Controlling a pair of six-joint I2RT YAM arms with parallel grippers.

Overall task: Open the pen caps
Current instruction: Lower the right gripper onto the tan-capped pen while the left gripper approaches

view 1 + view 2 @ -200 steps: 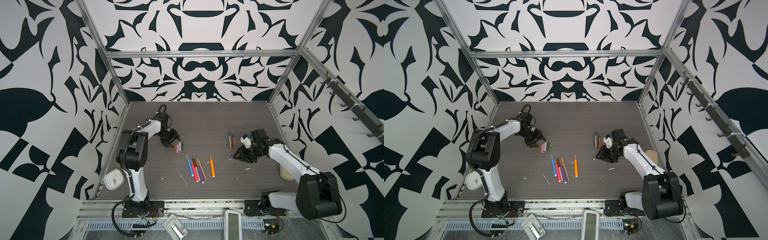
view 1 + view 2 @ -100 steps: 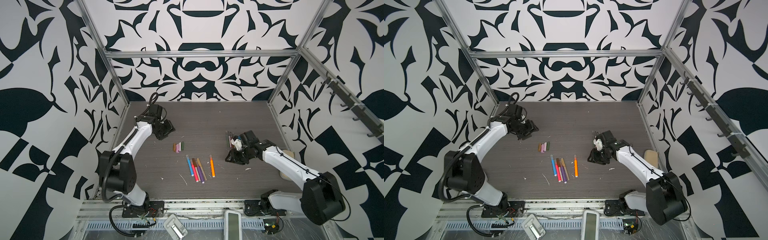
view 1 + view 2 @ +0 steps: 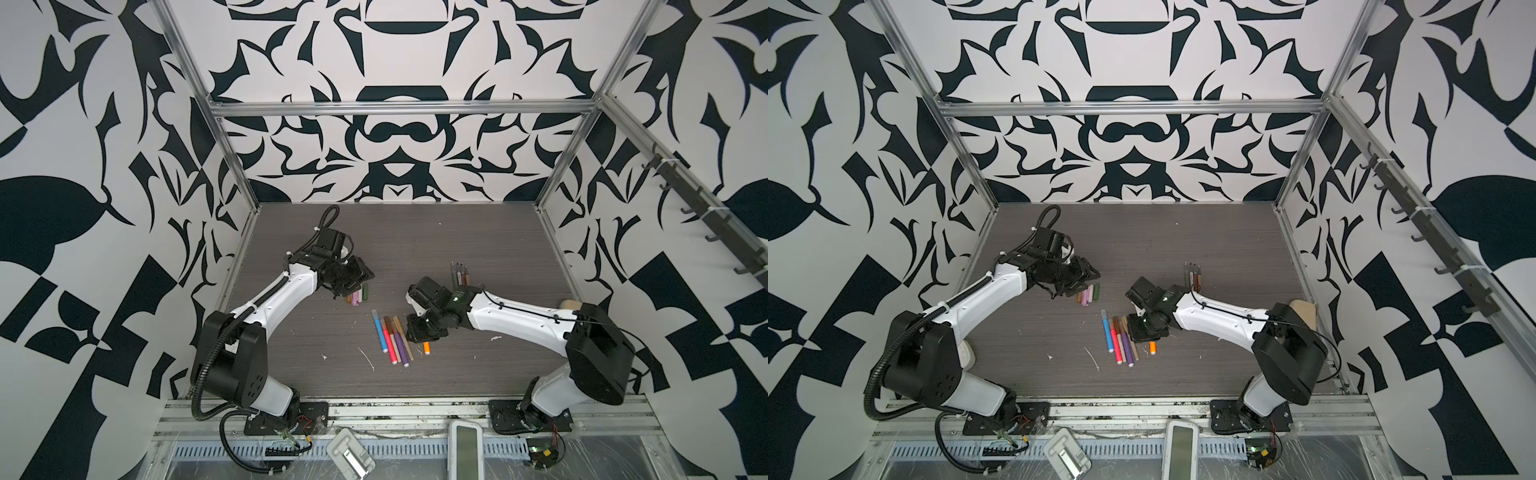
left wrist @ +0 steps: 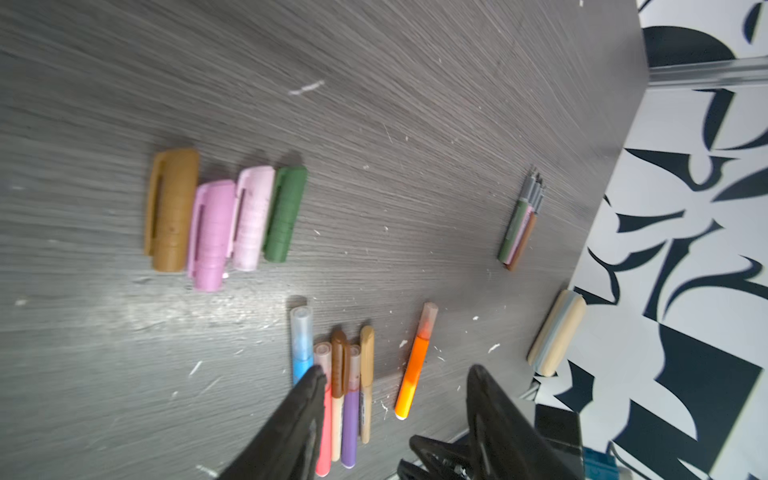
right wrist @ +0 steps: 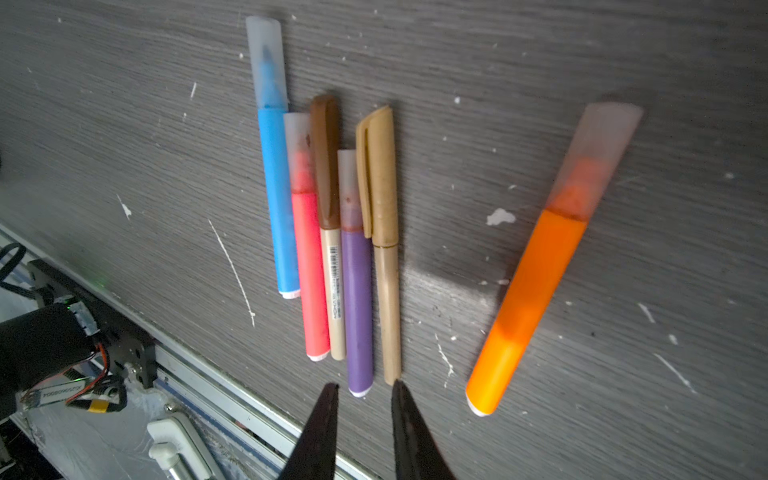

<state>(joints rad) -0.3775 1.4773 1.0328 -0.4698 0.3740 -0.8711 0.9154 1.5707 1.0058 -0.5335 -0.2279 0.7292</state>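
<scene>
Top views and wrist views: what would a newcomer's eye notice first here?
Bold black-and-white patterned walls enclose the grey table. At its middle five capped pens lie side by side, an orange pen apart from them, with the right claw hanging above. Near the open left claw, four loose caps, brown, two pink and green, lie in a row.

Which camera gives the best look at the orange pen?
The right wrist view: the orange pen lies whole and large, frosted cap on. The left wrist view shows it whole but smaller and blurrier. In both top views the right arm covers most of it; only an orange end peeks out.
</scene>
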